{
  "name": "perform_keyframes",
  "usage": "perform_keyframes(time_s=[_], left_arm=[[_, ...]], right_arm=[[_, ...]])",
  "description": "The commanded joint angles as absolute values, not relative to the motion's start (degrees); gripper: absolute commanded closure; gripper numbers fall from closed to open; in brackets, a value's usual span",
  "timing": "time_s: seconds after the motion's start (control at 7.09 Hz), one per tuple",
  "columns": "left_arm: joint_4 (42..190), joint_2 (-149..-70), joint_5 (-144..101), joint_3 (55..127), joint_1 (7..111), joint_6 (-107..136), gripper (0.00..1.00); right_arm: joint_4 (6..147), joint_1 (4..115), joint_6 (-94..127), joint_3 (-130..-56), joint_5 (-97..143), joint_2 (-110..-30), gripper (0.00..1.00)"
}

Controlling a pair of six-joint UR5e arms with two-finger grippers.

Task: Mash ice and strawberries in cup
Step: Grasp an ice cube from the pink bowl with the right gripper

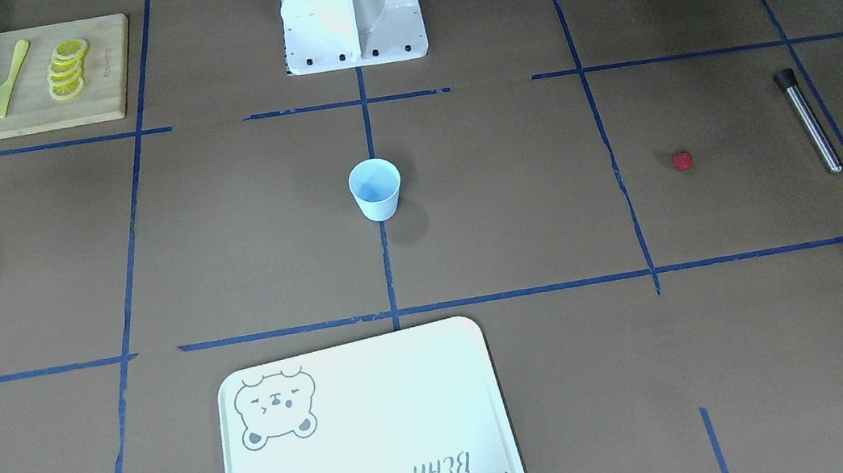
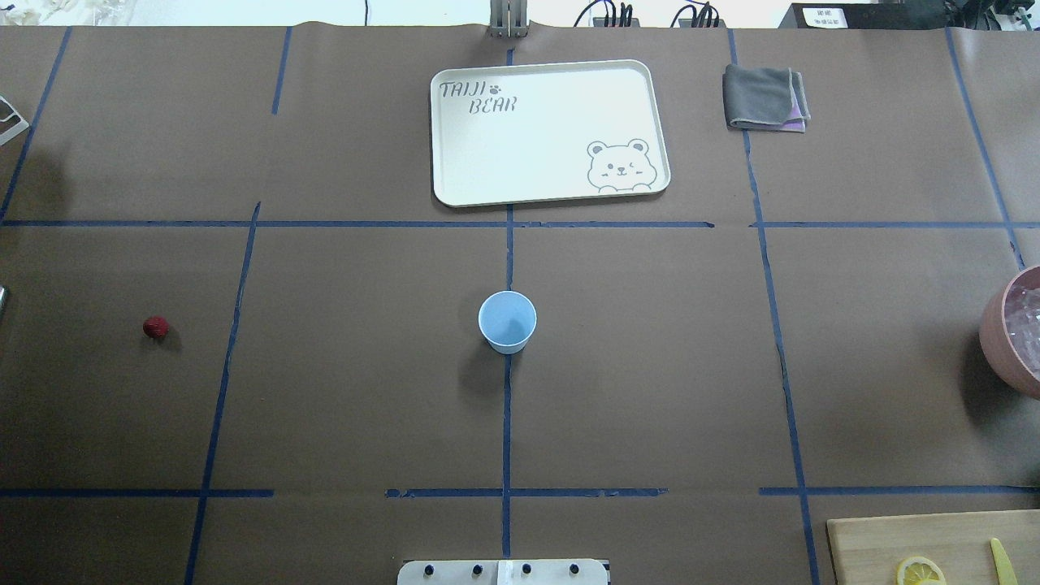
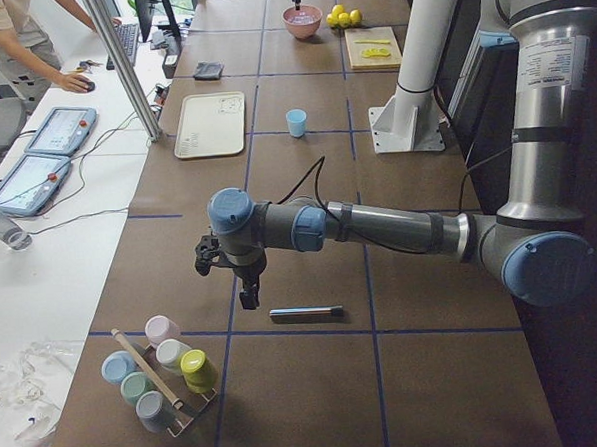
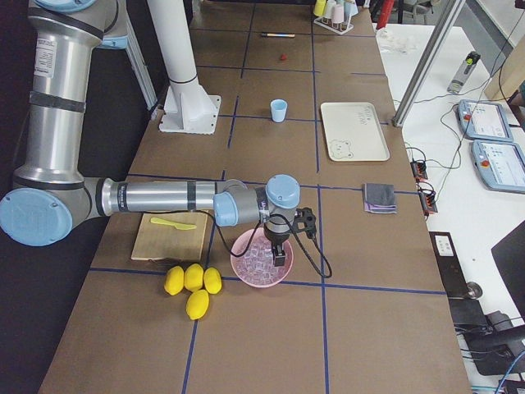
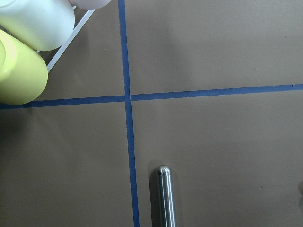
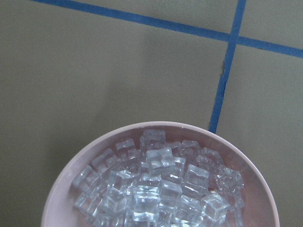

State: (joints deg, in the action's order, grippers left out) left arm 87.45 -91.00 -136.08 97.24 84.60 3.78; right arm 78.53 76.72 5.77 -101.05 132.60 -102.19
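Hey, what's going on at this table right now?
Nothing is in the cup yet: it stands empty mid-table, and the strawberry lies alone on the robot's left side. The right gripper hangs over the pink bowl of ice; the left gripper hangs near the metal rod. Whether either is open cannot be told.

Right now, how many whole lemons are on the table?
4: three lemons in a row beside the cutting board and pink bowl, a fourth close beside them.
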Motion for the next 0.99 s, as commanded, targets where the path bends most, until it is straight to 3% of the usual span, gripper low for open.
perform_keyframes(time_s=[0.0,0.42,0.85], left_arm=[[87.5,-91.0,-136.1,97.3,84.6,3.8,0.00],[87.5,-91.1,-136.1,97.5,84.6,3.8,0.00],[87.4,-91.0,-136.1,98.0,84.6,3.8,0.00]], right_arm=[[77.9,74.8,16.3,-101.3,132.9,-103.5,0.02],[69.1,72.9,35.7,-101.4,132.4,-106.8,0.02],[67.2,70.4,37.9,-100.5,131.9,-107.9,0.06]])
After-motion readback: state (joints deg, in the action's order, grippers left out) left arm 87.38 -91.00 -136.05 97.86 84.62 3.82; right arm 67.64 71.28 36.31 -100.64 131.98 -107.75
